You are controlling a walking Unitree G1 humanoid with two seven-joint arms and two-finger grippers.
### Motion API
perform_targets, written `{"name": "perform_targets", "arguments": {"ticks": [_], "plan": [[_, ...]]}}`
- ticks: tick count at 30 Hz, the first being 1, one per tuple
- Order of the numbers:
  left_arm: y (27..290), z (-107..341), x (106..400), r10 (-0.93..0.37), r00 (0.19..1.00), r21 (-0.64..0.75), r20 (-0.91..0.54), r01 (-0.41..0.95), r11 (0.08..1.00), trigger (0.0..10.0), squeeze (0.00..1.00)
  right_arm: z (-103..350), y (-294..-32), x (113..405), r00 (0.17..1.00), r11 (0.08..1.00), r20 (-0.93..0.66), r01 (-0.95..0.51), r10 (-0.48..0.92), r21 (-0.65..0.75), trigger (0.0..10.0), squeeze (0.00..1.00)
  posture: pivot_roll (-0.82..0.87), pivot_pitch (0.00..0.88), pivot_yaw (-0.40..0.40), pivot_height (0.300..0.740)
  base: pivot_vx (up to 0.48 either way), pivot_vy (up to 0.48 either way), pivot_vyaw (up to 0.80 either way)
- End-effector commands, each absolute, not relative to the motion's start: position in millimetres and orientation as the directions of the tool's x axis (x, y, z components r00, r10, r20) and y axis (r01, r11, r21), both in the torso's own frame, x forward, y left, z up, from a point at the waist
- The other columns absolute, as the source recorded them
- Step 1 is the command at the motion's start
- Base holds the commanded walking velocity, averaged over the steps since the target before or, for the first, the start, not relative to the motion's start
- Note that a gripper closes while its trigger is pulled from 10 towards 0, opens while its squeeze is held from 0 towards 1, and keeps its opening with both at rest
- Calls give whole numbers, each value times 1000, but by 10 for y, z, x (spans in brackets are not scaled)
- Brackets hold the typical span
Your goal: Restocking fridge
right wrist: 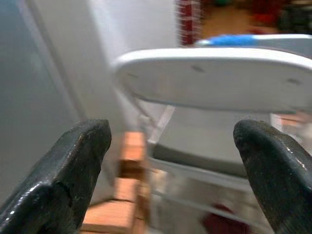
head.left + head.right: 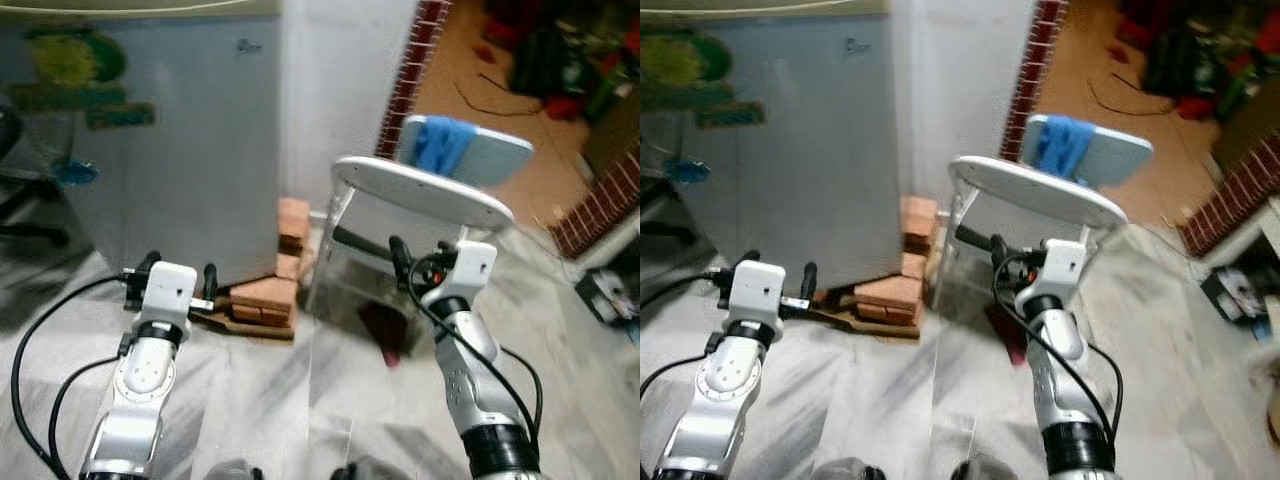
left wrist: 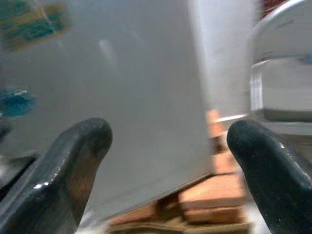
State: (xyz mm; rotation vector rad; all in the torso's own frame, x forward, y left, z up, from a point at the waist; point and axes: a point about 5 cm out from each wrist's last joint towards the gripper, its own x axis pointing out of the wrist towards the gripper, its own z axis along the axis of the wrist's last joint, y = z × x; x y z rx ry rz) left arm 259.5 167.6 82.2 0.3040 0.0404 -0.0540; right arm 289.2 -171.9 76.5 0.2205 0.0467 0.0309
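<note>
1. The task looked barely begun: the fridge [image 2: 170, 150] was shut, and nothing to stock it with was in either gripper.
2. The fridge was pale grey, with green stickers on its door, and it stood on bricks [image 2: 268, 298].
3. The left gripper [image 2: 178, 277] was just in front of the fridge, its fingers spread apart and empty.
4. The right gripper [image 2: 372, 248] was to the right of the fridge, in front of a white chair [image 2: 420, 190], also spread wide and empty.

I see a pale grey metal fridge [image 2: 170, 150] with green-yellow stickers [image 2: 70, 60] — orange bricks [image 2: 268, 295], white folding chair [image 2: 420, 190], blue cloth [image 2: 440, 142].
</note>
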Motion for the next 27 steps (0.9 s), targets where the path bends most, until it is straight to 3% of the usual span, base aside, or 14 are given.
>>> {"name": "perform_targets", "arguments": {"ticks": [1, 27], "plan": [[1776, 793, 2570, -23, 998, 313, -61, 41, 949, 10000, 0, 827, -1653, 2927, 999, 974, -14, -45, 49, 221, 10000, 0, 118, 39, -37, 740, 0, 480, 0], [1785, 738, 2583, -35, 997, 317, -72, 56, 947, 10000, 0, 814, -1666, 2929, 999, 976, -10, -32, 35, 215, 10000, 0, 116, 38, -29, 740, 0, 480, 0]]}}
